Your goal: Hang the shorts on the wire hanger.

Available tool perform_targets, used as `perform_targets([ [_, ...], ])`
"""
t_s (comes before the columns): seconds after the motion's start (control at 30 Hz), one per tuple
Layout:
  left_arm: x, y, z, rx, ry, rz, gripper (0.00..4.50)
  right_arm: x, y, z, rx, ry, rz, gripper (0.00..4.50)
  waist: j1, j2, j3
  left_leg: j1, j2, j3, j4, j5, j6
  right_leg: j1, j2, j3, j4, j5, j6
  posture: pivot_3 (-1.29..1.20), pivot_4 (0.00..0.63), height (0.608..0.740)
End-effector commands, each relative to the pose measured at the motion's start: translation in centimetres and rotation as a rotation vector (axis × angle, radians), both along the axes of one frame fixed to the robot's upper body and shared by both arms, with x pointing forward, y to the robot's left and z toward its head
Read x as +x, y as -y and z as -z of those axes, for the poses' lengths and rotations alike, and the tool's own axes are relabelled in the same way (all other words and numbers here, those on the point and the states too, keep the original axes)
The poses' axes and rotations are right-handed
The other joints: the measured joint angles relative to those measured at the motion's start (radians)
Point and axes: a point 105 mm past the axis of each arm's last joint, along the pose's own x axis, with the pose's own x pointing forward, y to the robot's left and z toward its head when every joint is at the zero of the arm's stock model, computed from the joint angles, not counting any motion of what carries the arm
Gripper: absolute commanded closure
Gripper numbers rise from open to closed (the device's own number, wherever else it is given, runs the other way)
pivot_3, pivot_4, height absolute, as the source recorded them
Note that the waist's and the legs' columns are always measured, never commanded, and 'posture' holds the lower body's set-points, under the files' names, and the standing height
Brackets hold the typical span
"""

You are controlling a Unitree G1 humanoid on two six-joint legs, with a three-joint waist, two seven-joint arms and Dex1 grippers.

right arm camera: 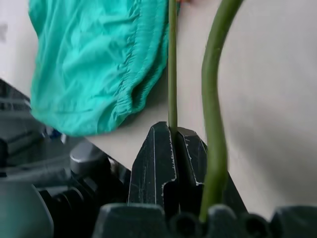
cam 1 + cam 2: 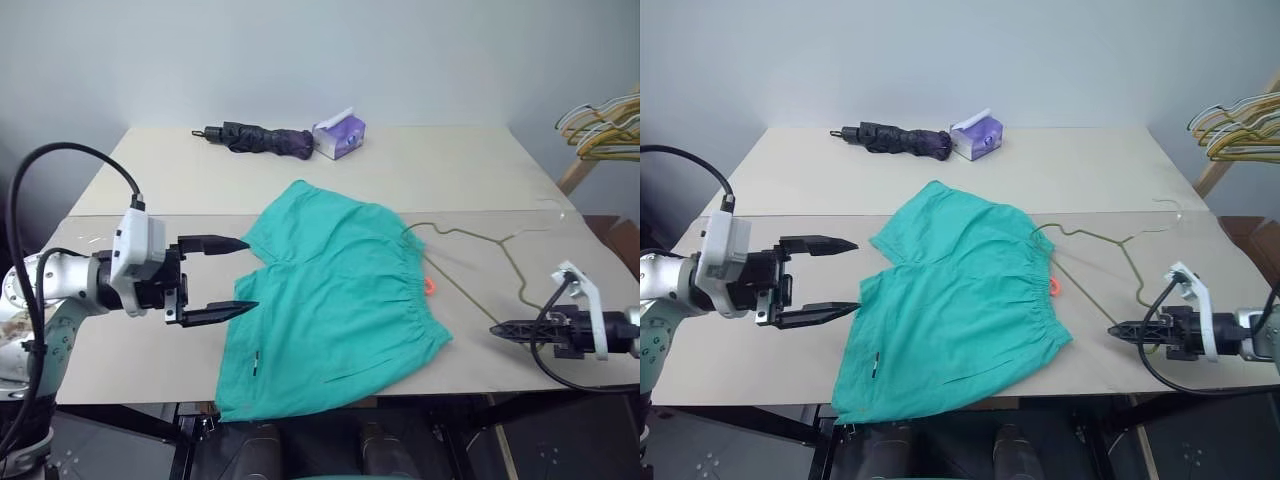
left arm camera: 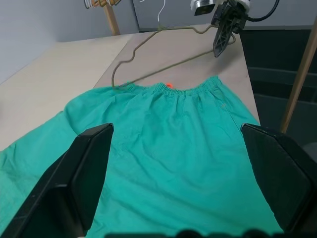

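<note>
The teal shorts [image 2: 335, 300] lie flat on the table [image 2: 160, 180], with the gathered waistband and orange tag [image 2: 430, 286] toward the right. The thin olive wire hanger [image 2: 470, 236] is held a little above the table just right of the waistband, one corner touching it. My right gripper [image 2: 494, 327] is shut on the hanger's long bottom wire near the table's front right; the right wrist view shows the wire pinched between its fingers [image 1: 153, 148]. My left gripper [image 2: 250, 274] hovers open at the shorts' left edge, nothing between its fingers [image 3: 84, 168].
A folded dark umbrella [image 2: 258, 139] and a purple and white box [image 2: 340, 135] sit at the table's far side. A bunch of pale hangers [image 2: 605, 125] hangs off the far right. The shorts' lower hem overhangs the table's front edge.
</note>
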Motion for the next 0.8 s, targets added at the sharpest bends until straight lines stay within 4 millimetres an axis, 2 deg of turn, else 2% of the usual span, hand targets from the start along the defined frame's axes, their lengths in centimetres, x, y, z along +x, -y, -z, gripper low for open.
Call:
perform_targets([
  [0.03,-0.3,0.0,-0.5,0.005,0.023,0.015,0.04,-0.9,0.8,-1.1,0.039,0.033,-0.004,4.5,0.005,0.0,0.0,0.0,0.0,0.0,0.0,0.0,0.0,0.0,0.0,0.0,0.0,0.0,0.0,0.12,0.113,0.74],
  [0.27,-0.2,-0.1,-0.6,0.005,0.02,0.013,0.04,-2.3,1.6,0.7,0.021,-0.028,0.018,4.5,0.002,0.001,0.001,0.002,0.0,0.001,0.0,0.0,0.0,0.001,0.0,0.0,0.0,-0.003,-0.004,0.11,0.115,0.74],
  [0.57,0.3,-0.1,-0.7,0.014,0.025,0.024,0.04,-2.2,-0.3,-0.1,0.07,0.007,-0.08,4.5,0.002,0.0,0.002,0.001,0.0,0.001,0.0,0.0,0.0,0.001,0.0,0.0,0.0,-0.003,-0.004,0.1,0.114,0.74],
  [0.8,0.4,-0.1,-0.6,0.022,0.027,0.031,0.04,-2.0,-0.8,-0.2,0.081,0.015,-0.118,4.5,0.002,-0.001,0.002,0.001,0.0,0.001,0.0,0.0,0.0,0.0,0.0,0.0,0.0,-0.003,-0.004,0.1,0.108,0.74],
])
